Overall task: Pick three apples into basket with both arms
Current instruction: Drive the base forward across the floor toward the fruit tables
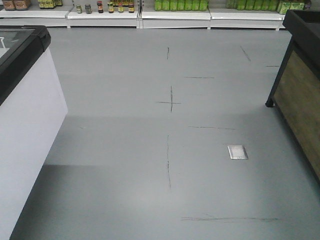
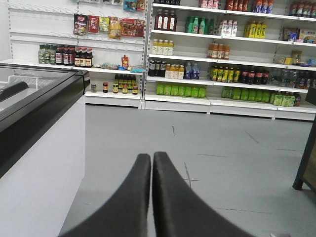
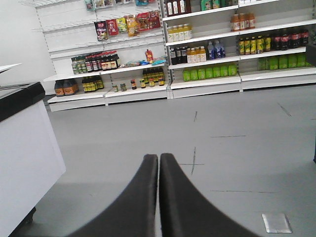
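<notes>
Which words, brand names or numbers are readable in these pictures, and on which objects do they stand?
No text can be read anywhere.
Snack packets: printing too blurred.
Bottles on the shelves: labels too small.
Floor plate: no marking visible.

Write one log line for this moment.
left gripper: shut, empty | right gripper: shut, empty | apples, basket: not in view | ahead: floor, shelves
</notes>
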